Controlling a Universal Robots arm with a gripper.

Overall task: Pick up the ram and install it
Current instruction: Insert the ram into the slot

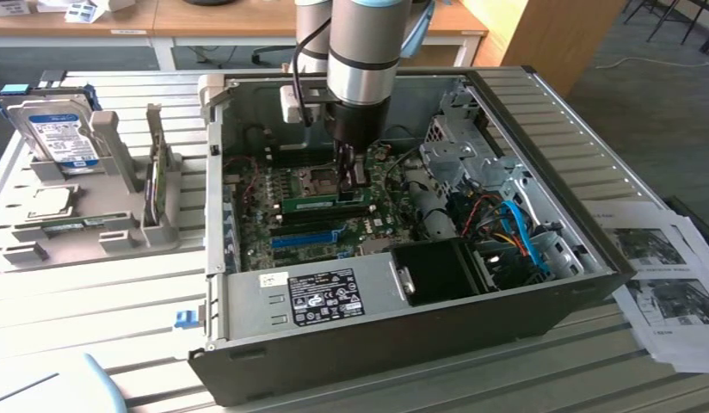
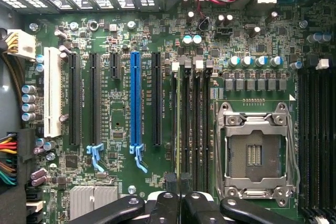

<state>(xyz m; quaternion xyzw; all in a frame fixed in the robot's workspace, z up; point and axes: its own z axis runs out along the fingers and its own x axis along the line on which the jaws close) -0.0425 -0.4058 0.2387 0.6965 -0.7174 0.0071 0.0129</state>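
Claw clenching the ram at the motherboard's memory slots

The claw [image 1: 354,182] is gripping one end of the ram [image 1: 320,205], a thin, long, narrow green board stick. It is standing on edge along the dark memory slots [image 2: 197,124], beside the empty processor socket [image 2: 254,153], inside the open computer case [image 1: 446,323] that is sitting on the tabletop [image 1: 114,301].
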